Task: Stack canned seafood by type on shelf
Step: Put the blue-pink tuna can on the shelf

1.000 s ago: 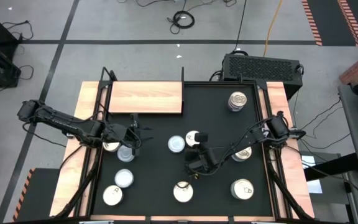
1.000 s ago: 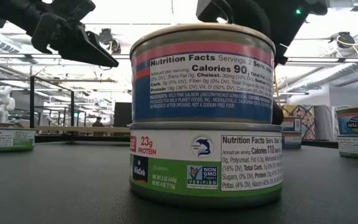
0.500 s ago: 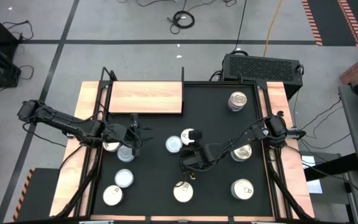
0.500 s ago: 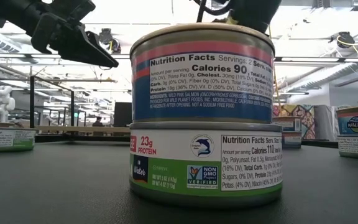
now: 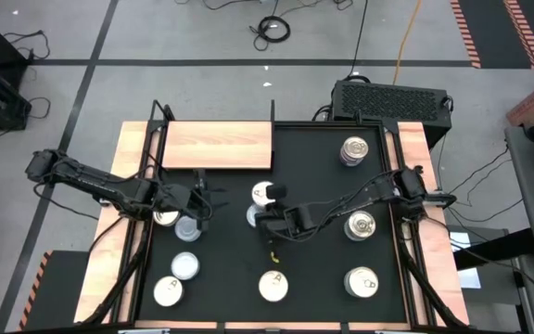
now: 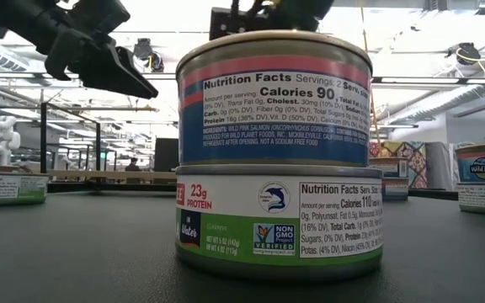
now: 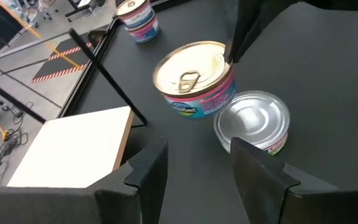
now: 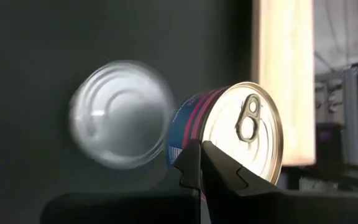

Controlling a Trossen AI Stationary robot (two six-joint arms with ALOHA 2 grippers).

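A pink-and-blue tin of canned seafood with a gold pull-tab lid [image 5: 263, 193] hangs near the mat's middle, with my right gripper [image 5: 273, 219] shut on it. Beside it a plain silver tin [image 5: 255, 216] rests on its base on the black mat. The light wooden shelf [image 5: 216, 146] lies at the far left, with no tin on it. My left gripper [image 7: 197, 180] hovers open left of the middle, over a silver tin [image 5: 186, 228] and a gold-lidded one [image 5: 164, 218]. My right gripper pinches the tin's lid rim [image 8: 211, 138] between its two shut fingers, at the edge nearest the arm. The fingers [image 7: 238, 37] slant down at it from the table's right side. The tin sits tilted and seems clear of the mat, just above the silver tin.
More tins stand on the mat: a stack at the far right [image 5: 354, 148], two-tin stacks at the right [image 5: 361, 224] [image 5: 362, 281], a two-tin stack at the near edge [image 6: 272, 160], and two at the near left [image 5: 168, 291] [image 5: 185, 266]. Metal frame rails border the mat.
My right gripper has risen and moved toward the table's left and far edge, rolling as it went. The gold-lidded tin has travelled with it.
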